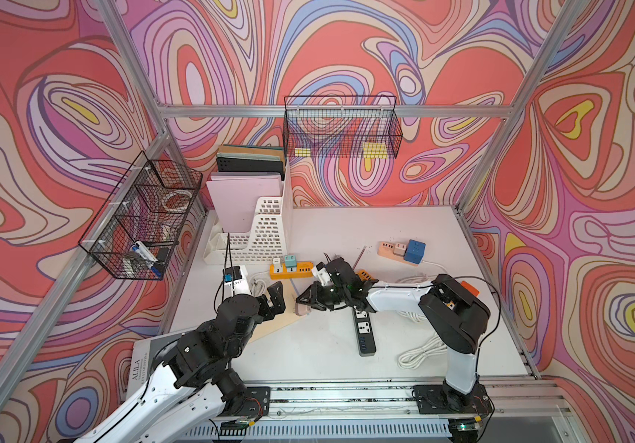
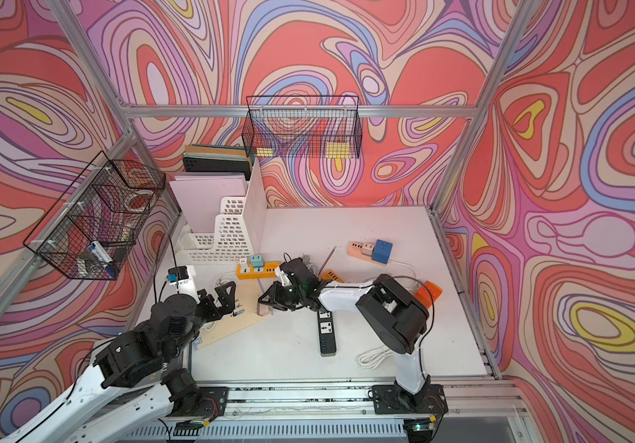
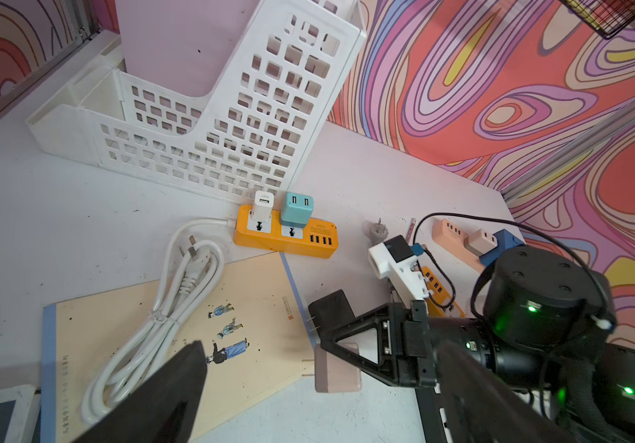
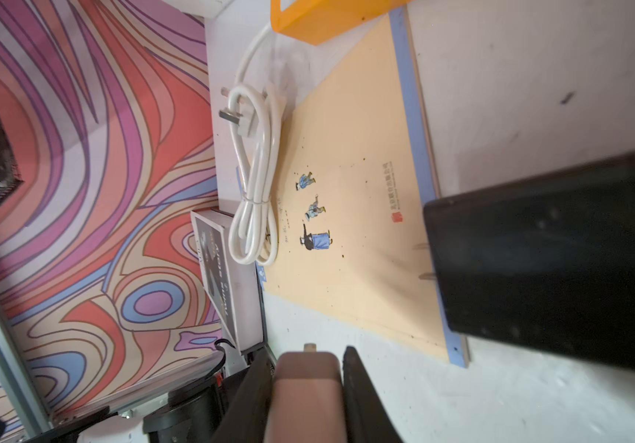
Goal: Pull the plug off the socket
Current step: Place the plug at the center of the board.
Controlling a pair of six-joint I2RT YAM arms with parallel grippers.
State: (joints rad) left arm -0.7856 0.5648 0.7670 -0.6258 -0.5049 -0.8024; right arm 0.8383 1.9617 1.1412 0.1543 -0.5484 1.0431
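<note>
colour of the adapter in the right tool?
The adapter is dusty pink; it shows best in the left wrist view.

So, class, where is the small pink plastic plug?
In a top view, the small pink plastic plug is gripped in the right hand, at the cream paper notebook's corner.

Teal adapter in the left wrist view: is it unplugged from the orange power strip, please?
No, the teal adapter stands plugged into the orange power strip beside the white adapter.
</note>
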